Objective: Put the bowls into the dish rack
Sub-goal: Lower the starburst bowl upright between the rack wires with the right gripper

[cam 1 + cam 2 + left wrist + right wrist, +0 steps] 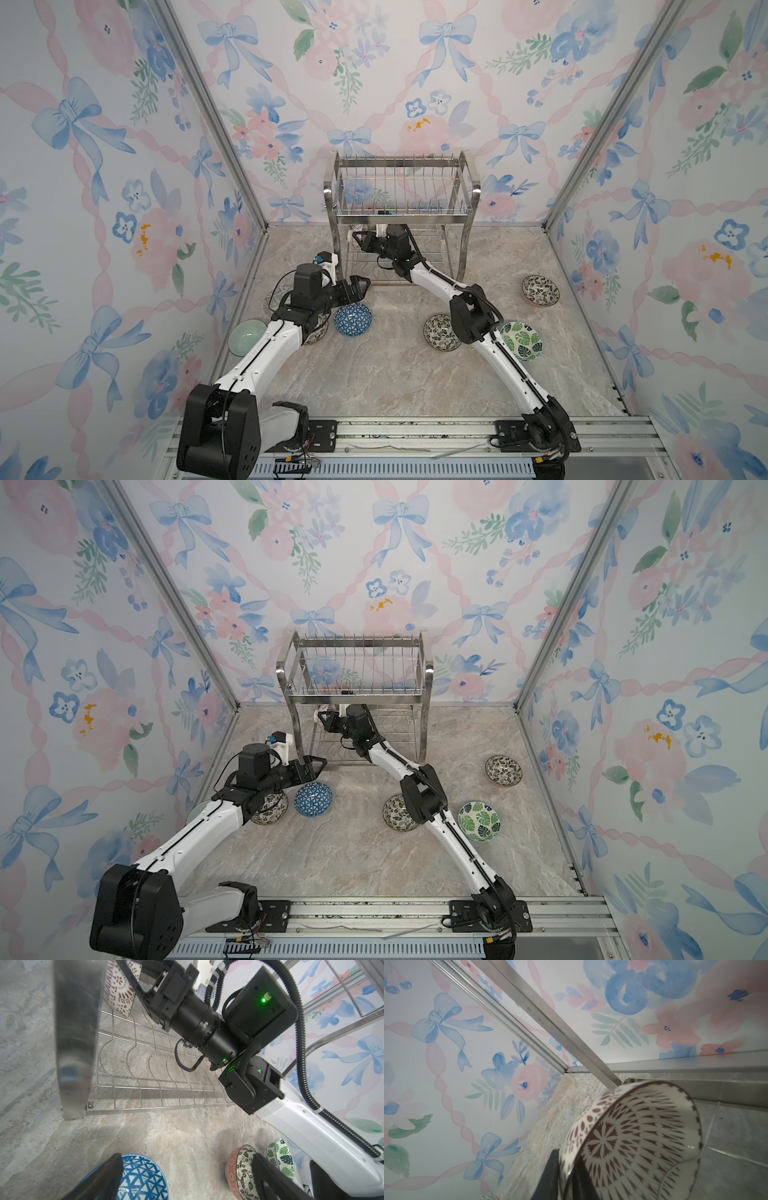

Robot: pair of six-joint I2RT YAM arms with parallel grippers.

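So the cream patterned bowl (633,1136) is down on the lower tier of the dish rack (473,195), standing on its edge between the wires at the left end, right by the side frame. The right pincer (566,1160) looks clamped on its rim, one finger inside and one outside, so I'd call it placed but not let go yet. That's the only bowl in the rack, and the upper tier has none. Everything else is out on the surface (374,382): the blue triangle bowl (352,319) in front of the rack, a black-and-white leafy bowl (438,332) in the middle, the green leaf bowl (521,340) near it, another leafy bowl (540,291) off to the right, a third leafy bowl (270,808) half under the left arm, and the pale green bowl (246,337) by the left wall. Maybe one more hidden behind that arm, can't tell. The left pincer (359,286) hangs near the blue one, fingers wide apart, holding nothing. So roughly one in, six-plus to go.
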